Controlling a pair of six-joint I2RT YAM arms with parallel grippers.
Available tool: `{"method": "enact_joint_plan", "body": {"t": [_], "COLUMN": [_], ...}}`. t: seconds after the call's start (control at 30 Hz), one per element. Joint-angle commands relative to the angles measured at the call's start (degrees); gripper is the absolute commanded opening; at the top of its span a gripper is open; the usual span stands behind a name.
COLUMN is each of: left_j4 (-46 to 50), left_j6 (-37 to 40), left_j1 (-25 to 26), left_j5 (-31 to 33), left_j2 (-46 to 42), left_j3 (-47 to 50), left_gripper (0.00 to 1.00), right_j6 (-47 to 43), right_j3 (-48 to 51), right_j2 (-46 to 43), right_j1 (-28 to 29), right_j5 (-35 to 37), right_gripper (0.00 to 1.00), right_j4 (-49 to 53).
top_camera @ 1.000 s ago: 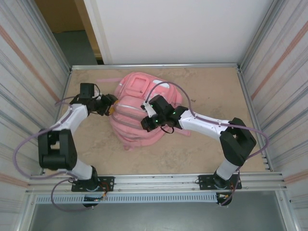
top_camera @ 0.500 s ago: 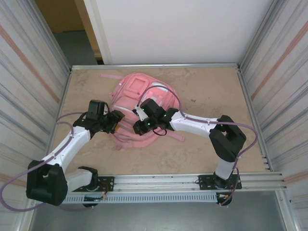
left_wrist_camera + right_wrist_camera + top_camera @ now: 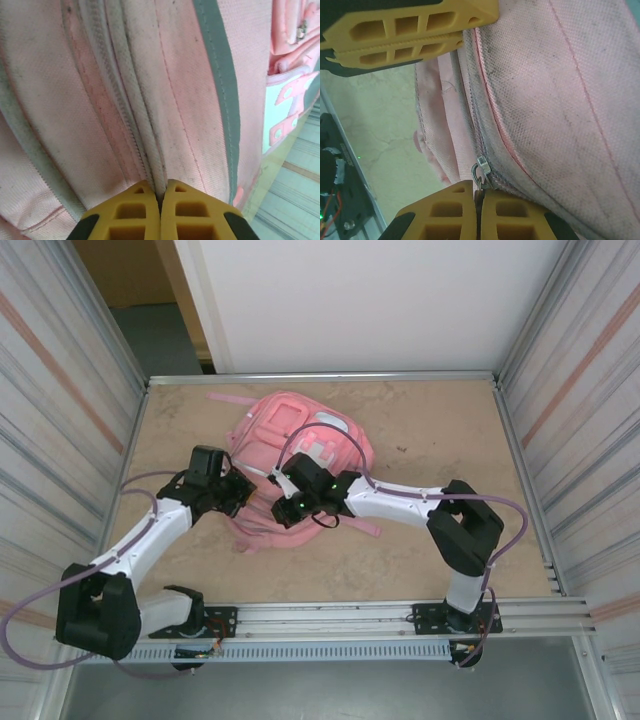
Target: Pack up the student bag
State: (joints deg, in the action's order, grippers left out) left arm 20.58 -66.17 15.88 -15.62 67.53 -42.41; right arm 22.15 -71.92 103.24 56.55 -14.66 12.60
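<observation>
Lying on counter (image 3: 450, 540): student bag (image 3: 262, 435)
Left gripper (image 3: 160, 197): clamped on student bag's zip seam fold
Right gripper (image 3: 477, 192): clamped on metal zip pull (image 3: 481, 170)

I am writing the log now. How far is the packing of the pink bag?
Done: no packed item shows; the zipper looks closed. In hand: the left fingers pinch the student bag at its seam, the right fingers pinch the zipper pull. Left: probably running the zipper.
</observation>
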Motion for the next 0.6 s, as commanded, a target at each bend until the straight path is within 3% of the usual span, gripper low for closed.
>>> {"method": "enact_joint_plan", "body": {"t": [0.0, 0.27, 0.43, 0.57], "left_j4": [1.56, 4.32, 5.79, 5.11], "left_j6": [3.24, 6.96, 13.32, 15.58], "left_j1": [-1.55, -3.57, -4.15, -4.37], "left_j5": [1.68, -1.72, -3.94, -10.08], "left_j2": [-2.52, -4.75, -1.48, 2.88], "left_j3": [-0.74, -0.89, -3.28, -4.72], "left_gripper": [0.0, 0.0, 0.0, 0.0], "right_j6": [-6.34, -11.08, -12.46, -13.53], "right_j3": [1.53, 8.45, 8.75, 6.83], "right_j2": [-4.84, -7.74, -8.0, -6.87], "right_j1": [-0.17, -9.59, -15.15, -16.03], "right_j5": [0.98, 7.34, 5.96, 5.25], "right_gripper": [0.04, 0.11, 0.32, 0.27], "right_j4": [3.68, 5.73, 2.61, 2.13]}}
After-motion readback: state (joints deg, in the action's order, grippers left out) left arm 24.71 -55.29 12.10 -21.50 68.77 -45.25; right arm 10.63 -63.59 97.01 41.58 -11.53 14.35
